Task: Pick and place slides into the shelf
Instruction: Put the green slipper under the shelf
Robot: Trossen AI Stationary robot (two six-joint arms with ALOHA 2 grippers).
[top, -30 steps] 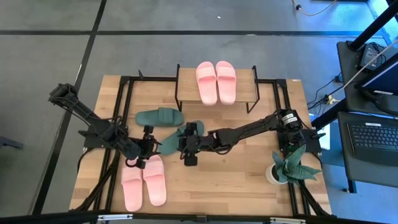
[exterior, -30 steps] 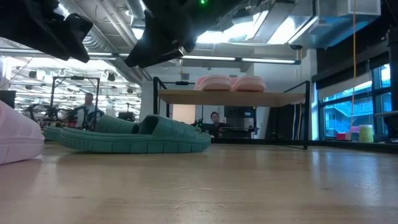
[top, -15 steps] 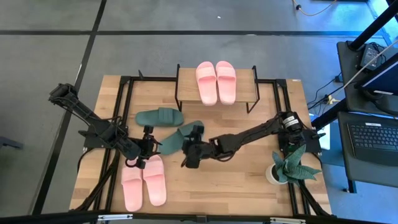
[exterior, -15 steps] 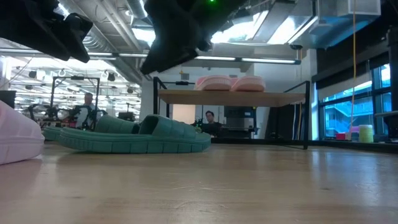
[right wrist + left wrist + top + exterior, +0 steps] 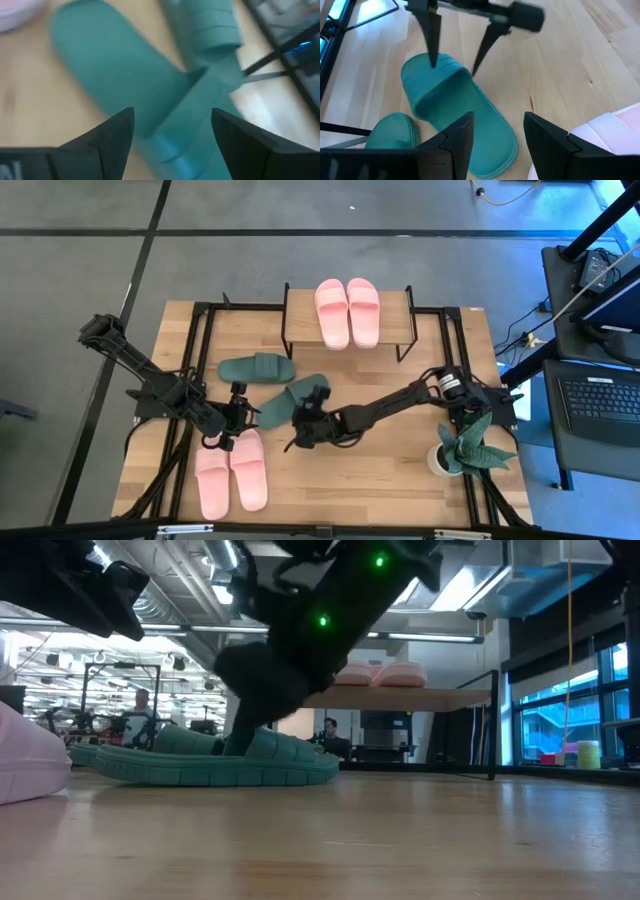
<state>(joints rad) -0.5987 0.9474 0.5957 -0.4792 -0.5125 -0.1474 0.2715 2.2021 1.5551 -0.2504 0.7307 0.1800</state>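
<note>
Right hand (image 5: 297, 431) hangs over the nearer green slide (image 5: 290, 397) with its fingers spread wide, straddling the strap but not yet clamped on it; left hand (image 5: 238, 416) waits just beside, fingers apart and empty; one pink pair (image 5: 347, 311) already sits on the shelf (image 5: 396, 311); the other green slide (image 5: 257, 368) and second pink pair (image 5: 231, 472) lie on the worktop (image 5: 380, 470), so roughly two-thirds of the job remains.
</note>
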